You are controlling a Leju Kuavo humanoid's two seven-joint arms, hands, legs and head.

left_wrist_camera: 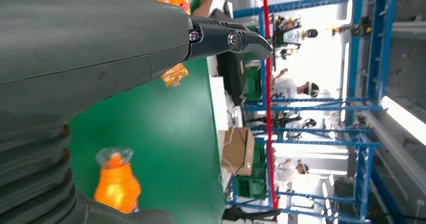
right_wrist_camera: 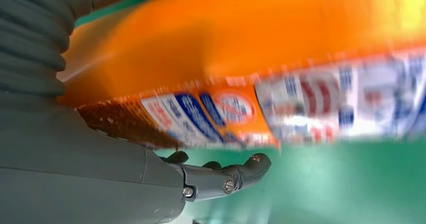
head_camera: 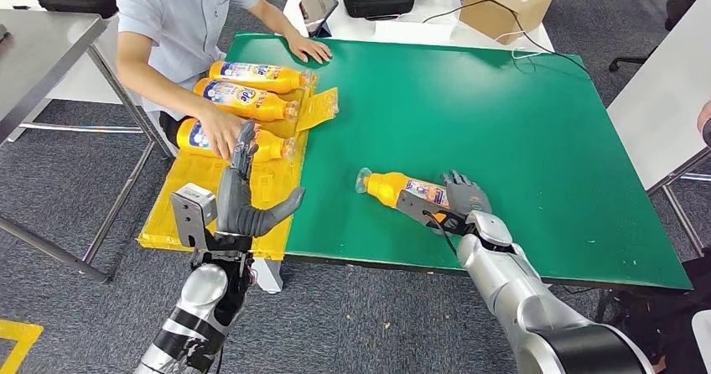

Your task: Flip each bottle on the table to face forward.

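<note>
An orange bottle (head_camera: 402,189) with a clear cap lies on its side on the green table (head_camera: 520,139), cap pointing left. My right hand (head_camera: 465,198) grips its base end, fingers behind it and thumb in front. Up close in the right wrist view, the bottle's label (right_wrist_camera: 251,48) lies just beside my right hand (right_wrist_camera: 100,184). My left hand (head_camera: 243,198) hangs open in the air over the yellow tray (head_camera: 189,223), holding nothing. From the left wrist, my left hand (left_wrist_camera: 100,48) is in front and the bottle (left_wrist_camera: 116,184) lies beyond it.
Three more orange bottles (head_camera: 251,76) (head_camera: 243,97) (head_camera: 268,145) lie on the yellow tray left of the table. A seated person's hand (head_camera: 220,135) rests on the nearest one, close to my left hand. A cardboard box (head_camera: 503,1) and a tablet (head_camera: 319,5) stand on the white table behind.
</note>
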